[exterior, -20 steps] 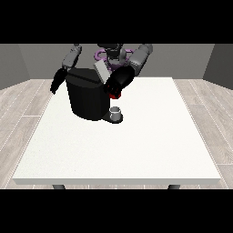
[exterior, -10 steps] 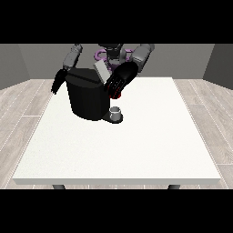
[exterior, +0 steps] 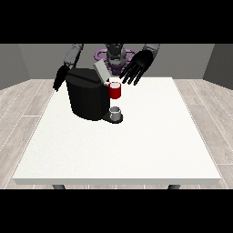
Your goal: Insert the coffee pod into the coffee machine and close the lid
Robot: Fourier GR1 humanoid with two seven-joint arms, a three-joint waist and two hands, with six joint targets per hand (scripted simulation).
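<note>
Hand at the view's right [exterior: 138,68] hovers above the coffee machine [exterior: 88,95], fingers spread, holding nothing, likely positioned for the raised lid [exterior: 102,72]. Opposite hand [exterior: 59,78] hangs beside the machine, fingers relaxed. A grey thing [exterior: 115,112] rests at the machine's base on the counter [exterior: 136,145].

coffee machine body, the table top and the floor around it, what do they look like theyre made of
The coffee machine looks like black plastic with a matt finish: dark all over, only a faint sheen along its top edge. The table top seems a white laminate or painted board, smooth and even, though the look leaves that open. The floor looks like pale wood planks, going by the long seams.
</note>
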